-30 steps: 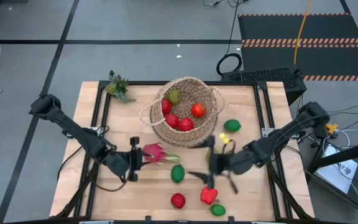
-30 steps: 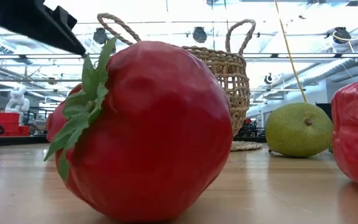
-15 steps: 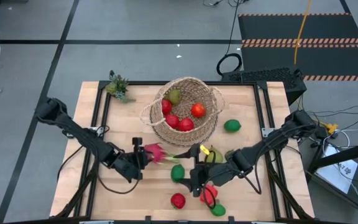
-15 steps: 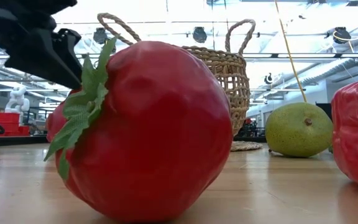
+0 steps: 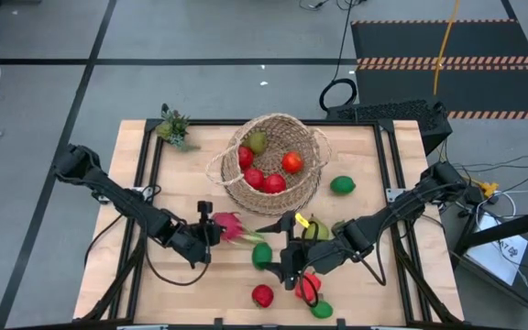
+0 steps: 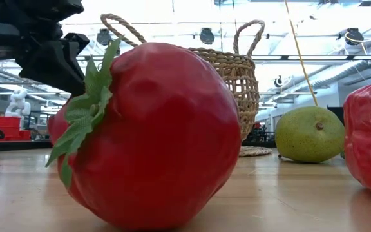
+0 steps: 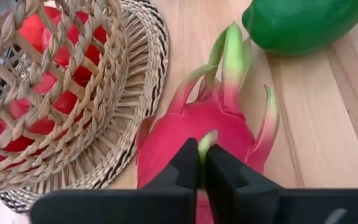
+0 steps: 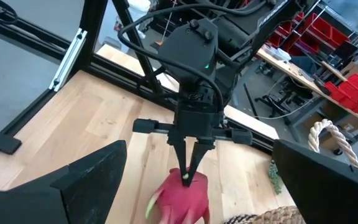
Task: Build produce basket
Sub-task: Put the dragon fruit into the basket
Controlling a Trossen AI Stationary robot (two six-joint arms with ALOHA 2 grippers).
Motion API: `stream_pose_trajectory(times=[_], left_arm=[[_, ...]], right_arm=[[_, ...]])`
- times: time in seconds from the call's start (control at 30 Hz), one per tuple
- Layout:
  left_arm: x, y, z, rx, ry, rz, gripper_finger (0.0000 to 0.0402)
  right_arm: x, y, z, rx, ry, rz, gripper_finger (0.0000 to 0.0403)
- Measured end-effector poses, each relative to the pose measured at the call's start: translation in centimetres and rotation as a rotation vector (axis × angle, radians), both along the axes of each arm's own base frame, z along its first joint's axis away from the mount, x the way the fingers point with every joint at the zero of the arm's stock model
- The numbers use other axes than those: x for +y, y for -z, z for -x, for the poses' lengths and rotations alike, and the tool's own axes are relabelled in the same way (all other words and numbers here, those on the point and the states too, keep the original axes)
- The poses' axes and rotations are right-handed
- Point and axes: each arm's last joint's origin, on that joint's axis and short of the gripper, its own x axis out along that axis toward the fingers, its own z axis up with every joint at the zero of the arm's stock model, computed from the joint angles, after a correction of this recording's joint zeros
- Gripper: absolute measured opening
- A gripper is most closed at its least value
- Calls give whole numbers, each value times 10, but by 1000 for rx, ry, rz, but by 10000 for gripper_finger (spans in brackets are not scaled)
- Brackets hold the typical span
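Observation:
The pink dragonfruit [image 5: 230,225] lies on the table against the foot of the woven basket [image 5: 287,119], which holds several red fruits and a pear. My left gripper [image 5: 213,229] stands at the dragonfruit's left side and is shut on it; the right wrist view shows this gripper [image 8: 188,174] head-on. My right gripper [image 5: 285,259] hovers wide open above the table, right of the dragonfruit and facing it, holding nothing. A green fruit [image 5: 261,256] lies just left of its fingers. My left gripper pinches one green leaf tip [image 7: 206,138] that stands up from the dragonfruit's pink body [image 7: 185,134], between its two fingertips. The fingers slant down at it from the table's left. The dragonfruit rests on the table, its long leaves pointing toward the table's right.
Loose produce lies around: a lime [image 5: 342,185] right of the basket, a pear [image 6: 309,134], a red pepper [image 5: 307,286], a red fruit [image 5: 262,295] and a green one [image 5: 322,309] near the front edge. A small spiky plant [image 5: 174,126] stands at the far left corner.
My left gripper has come down and a little toward the dragonfruit, which has stayed in place. My right gripper has swung toward the table's left and near edge, over the loose fruit, and then kept still, open throughout.

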Motion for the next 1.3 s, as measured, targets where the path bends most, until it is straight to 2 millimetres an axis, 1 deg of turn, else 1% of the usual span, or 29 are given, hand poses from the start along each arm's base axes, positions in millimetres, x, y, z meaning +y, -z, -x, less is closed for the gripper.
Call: stream_pose_trajectory(times=[0.1, 0.23, 0.33, 0.4, 0.5, 0.63, 0.77, 0.87, 1.0, 1.07, 1.17, 1.3], left_arm=[[0, -4, 0, -21, 6, -8, 18], [1, -24, 1, -78, 30, -3, 21], [2, -48, 2, -150, 61, 9, 8], [4, -66, 4, -198, 77, 7, 8], [11, -92, 9, -274, 53, 1, 11], [20, -126, 16, -366, 24, 25, 6], [29, -152, 23, -430, 4, 47, 12], [35, -169, 25, -448, 3, 27, 13], [36, -195, 26, -490, 19, 12, 5], [35, -201, 25, -500, 24, 8, 7], [34, -200, 22, -501, 10, -6, 16], [35, -200, 22, -504, -21, -18, 12]], right_arm=[[0, 0, 0, 2, -4, 13, 400], [0, 0, 0, 3, -4, 17, 400], [-1, 0, 0, 2, -2, 17, 400], [-2, 0, -1, 1, 2, 16, 400], [-3, 0, -2, 0, 8, 16, 400], [-3, 0, -2, -2, 11, 17, 400], [-4, -3, -1, -33, 97, 79, 400], [-2, -6, 1, -64, 159, 124, 400], [0, -12, 0, -122, 168, 94, 400], [-1, -15, -1, -151, 183, 42, 400], [-7, -17, -4, -182, 210, -34, 399], [-9, -14, -6, -159, 214, -15, 389]])
